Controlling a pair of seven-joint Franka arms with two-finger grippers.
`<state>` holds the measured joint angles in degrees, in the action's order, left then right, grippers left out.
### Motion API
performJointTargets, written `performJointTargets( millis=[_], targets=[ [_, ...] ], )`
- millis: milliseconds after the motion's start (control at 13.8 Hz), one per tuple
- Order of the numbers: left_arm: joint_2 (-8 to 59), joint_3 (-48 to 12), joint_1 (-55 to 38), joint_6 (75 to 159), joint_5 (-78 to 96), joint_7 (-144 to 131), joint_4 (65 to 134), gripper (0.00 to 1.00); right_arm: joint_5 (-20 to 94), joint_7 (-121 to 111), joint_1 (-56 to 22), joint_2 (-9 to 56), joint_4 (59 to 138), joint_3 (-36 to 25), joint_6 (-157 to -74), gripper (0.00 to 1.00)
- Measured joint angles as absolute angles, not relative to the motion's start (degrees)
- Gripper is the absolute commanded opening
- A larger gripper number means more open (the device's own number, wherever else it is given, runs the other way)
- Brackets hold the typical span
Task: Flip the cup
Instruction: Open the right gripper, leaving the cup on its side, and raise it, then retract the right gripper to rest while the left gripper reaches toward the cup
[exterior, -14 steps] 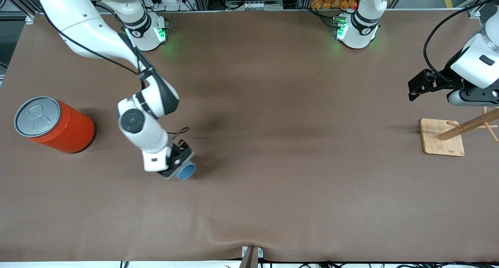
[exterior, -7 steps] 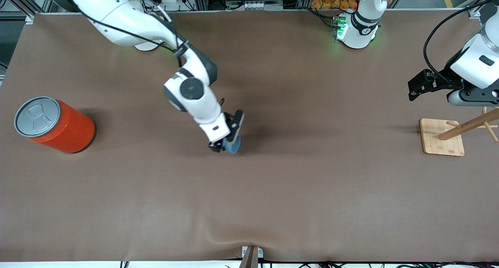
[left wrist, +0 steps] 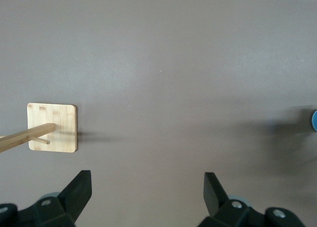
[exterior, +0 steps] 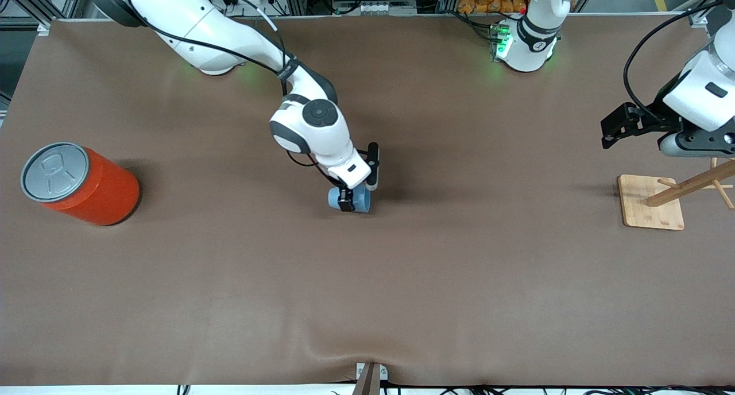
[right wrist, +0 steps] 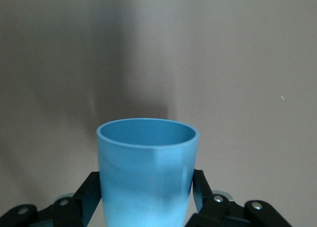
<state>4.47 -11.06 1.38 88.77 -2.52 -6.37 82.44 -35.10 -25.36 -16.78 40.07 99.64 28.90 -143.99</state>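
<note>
Orange can point(exterior: 80, 184) and wooden rack point(exterior: 672, 200) stand at table ends.

Brown table cover point(exterior: 436, 280) spans the whole table, slightly rumpled at the edge nearest the front camera. Orange can point(exterior: 92, 188) with a grey pull-tab lid point(exterior: 54, 171) stands upright at the right arm's end of the table. Wooden rack at the left arm's end: square bamboo base point(exterior: 646, 208) flat on the cover, a tilted-looking post point(exterior: 689, 185) rising from it with short pegs near the top. Left wrist view shows the same base point(left wrist: 59, 125) with the post point(left wrist: 25, 137) coming off it. Small metal bracket point(exterior: 370, 375) sits at the table edge nearest the front camera. Can and rack are well apart.
</note>
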Motion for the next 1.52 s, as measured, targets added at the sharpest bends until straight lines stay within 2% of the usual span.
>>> performJointTargets(
  millis=[361,506,722,867,1083,1517],
  targets=[
    [4.48,-11.06,1.38,88.77,-2.52,-6.37,82.57,1.0,-35.27,-25.06,-16.0,39.77,98.71,30.88,-142.02,1.0],
    [4.48,-11.09,1.37,88.77,-2.52,-6.37,82.57,1.0,-34.56,-24.65,-10.82,38.71,96.89,37.24,-135.27,1.0],
    [4.46,-11.16,1.36,88.77,-2.52,-6.37,82.44,1.0,-30.65,-24.2,0.18,36.29,91.25,50.33,-119.58,1.0],
    [4.46,-11.33,1.34,88.77,-2.52,-6.33,82.42,1.0,-29.29,-22.64,4.12,34.76,87.48,53.72,-112.59,1.0],
    [4.46,-11.65,1.3,88.72,-2.52,-6.32,82.43,1.0,-29.21,-17.1,5.81,33.82,84.38,53.08,-109.21,1.0],
    [6.96,-11.8,1.03,88.22,3.61,-6.19,83.91,1.0,-26.51,-10.07,5.87,28.6,83.71,43.11,-109.2,1.0]
  ],
)
